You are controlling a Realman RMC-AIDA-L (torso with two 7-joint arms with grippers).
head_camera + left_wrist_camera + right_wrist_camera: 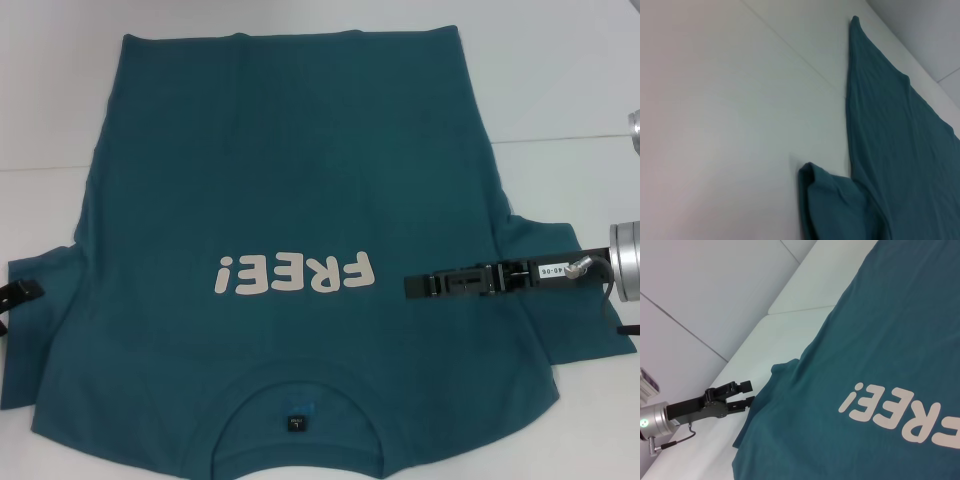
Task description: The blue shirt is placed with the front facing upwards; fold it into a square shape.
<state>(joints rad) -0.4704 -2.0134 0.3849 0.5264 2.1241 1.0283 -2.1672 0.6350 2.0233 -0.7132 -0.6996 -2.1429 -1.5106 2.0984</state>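
Observation:
The blue shirt (290, 190) lies flat on the white table, front up, its cream "FREE!" print (295, 272) at mid-chest and the collar with a dark label (297, 422) nearest me. My right gripper (412, 285) reaches in from the right, over the chest just beside the print. At the table's left edge, my left gripper (22, 290) sits by the left sleeve (40, 320). In the right wrist view the left gripper (747, 394) is open, its fingertips (745, 385) at the sleeve's outer edge. The left wrist view shows only the shirt's side edge (900, 140) and the rumpled sleeve (827, 205).
The white table (560, 90) has a seam line running across it beside the shirt. The right sleeve (560, 300) spreads under my right arm. Silver arm joints (630, 255) stand at the right edge.

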